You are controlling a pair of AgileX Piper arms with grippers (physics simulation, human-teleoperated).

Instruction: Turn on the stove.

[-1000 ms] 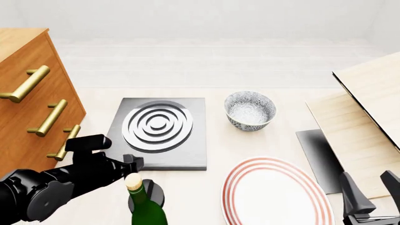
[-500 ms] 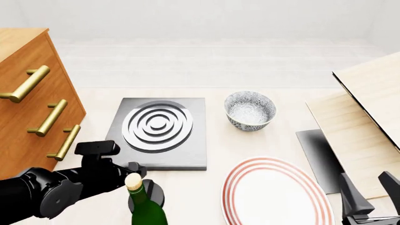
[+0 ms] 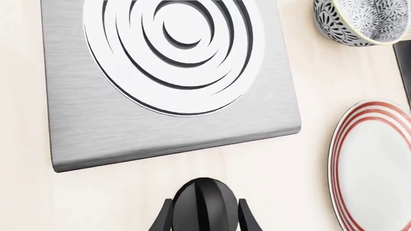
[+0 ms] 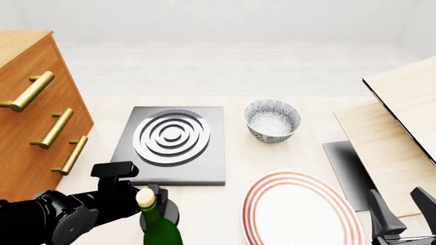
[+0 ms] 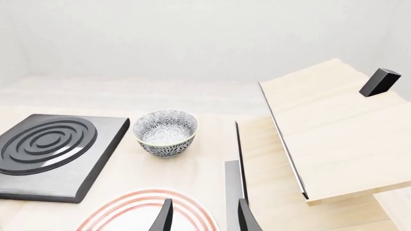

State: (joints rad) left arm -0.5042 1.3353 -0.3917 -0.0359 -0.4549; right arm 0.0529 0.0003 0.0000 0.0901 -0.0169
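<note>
Left hand [image 3: 203, 219] low center in its wrist view, fingers open astride the small black knob [image 3: 203, 199], just below the stove [image 4: 173, 145] slab's near edge, center-left of front frame. Green bottle [image 4: 155, 220] beside it. Right hand [image 5: 203, 216] spread, right of red-rimmed plate [image 4: 299, 212].

stove [image 4: 204, 158] dark grey, silver-white rings | bowl [image 4: 272, 120] blue-white floral | plate [image 4: 299, 210] white, red rim rings | bottle [image 4: 158, 224] green | tabletop [image 4: 286, 153] cream
</note>
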